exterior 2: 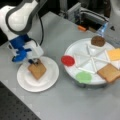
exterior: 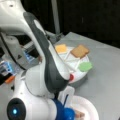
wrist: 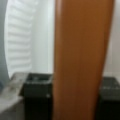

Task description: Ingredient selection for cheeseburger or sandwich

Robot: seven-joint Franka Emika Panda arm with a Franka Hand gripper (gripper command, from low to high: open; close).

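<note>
My gripper (exterior 2: 35,61) is down at the white paper plate (exterior 2: 25,83) on a front view's left, its fingers closed on the top edge of a brown toast square (exterior 2: 37,70) that is held on edge over the plate. The wrist view shows this toast (wrist: 81,60) edge-on between the two black fingers (wrist: 37,87). The other ingredients sit in a white divided tray (exterior 2: 82,58): a dark round patty (exterior 2: 98,40), a yellow cheese square (exterior 2: 115,53) and a second toast square (exterior 2: 109,72). In a front view the arm hides the gripper; the cheese (exterior: 61,48) and tray toast (exterior: 80,51) show.
A green lettuce-like piece (exterior 2: 83,77) and a red disc (exterior 2: 67,60) sit on the tray's near rim. Grey equipment with an orange part (exterior 2: 81,28) stands beyond the table's far edge. The arm's white body (exterior: 45,75) fills a front view's left.
</note>
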